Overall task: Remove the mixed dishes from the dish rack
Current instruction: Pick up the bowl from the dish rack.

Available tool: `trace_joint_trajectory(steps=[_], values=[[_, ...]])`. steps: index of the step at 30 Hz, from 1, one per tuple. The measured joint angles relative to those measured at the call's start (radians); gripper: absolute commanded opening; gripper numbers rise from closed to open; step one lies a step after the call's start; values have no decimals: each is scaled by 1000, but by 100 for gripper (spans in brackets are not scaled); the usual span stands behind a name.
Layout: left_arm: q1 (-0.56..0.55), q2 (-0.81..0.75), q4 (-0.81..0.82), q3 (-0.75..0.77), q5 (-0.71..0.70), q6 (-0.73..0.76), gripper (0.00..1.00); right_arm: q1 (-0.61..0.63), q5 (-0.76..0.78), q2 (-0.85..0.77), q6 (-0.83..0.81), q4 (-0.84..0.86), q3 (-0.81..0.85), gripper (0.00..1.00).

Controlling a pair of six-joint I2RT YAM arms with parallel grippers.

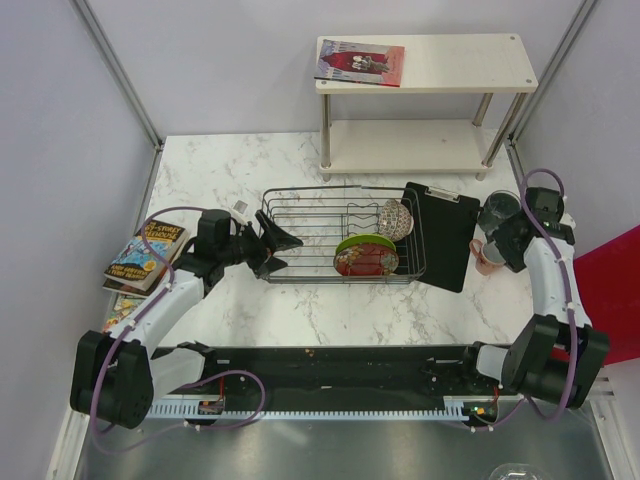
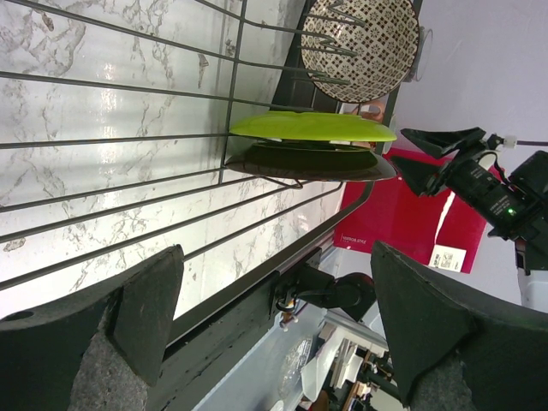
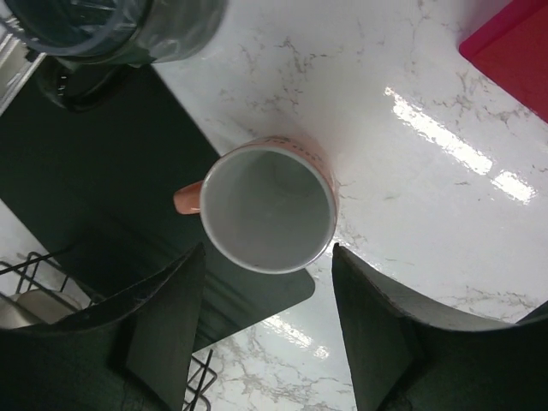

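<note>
The dish rack stands mid-table. At its right end stand a lime-green plate, a red patterned dish and a grey-beige patterned bowl. My left gripper is open and empty at the rack's left end. In the left wrist view my left gripper faces the plate, the dish and the bowl along the rack wires. My right gripper is open just above the small pink cup, which stands upright on the table. The dark cup stands beyond it.
A black clipboard-like board lies between the rack and the cups, its corner under the pink cup's handle side. Books lie at the left edge. A white shelf with a book stands behind. A red box is at the right.
</note>
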Motion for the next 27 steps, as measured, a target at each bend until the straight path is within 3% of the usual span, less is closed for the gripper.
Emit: trace_joint_trajectory(steps=[12, 18, 23, 27], values=[[0, 7, 6, 1, 5, 0, 96, 87, -32, -92, 25, -45, 106, 70], [0, 21, 6, 9, 6, 0, 96, 192, -31, -182, 37, -33, 166, 73], [0, 37, -17, 30, 6, 19, 96, 255, -20, -240, -16, 49, 203, 74], [-9, 50, -87, 72, -8, 117, 98, 335, -80, -301, -74, 195, 120, 77]])
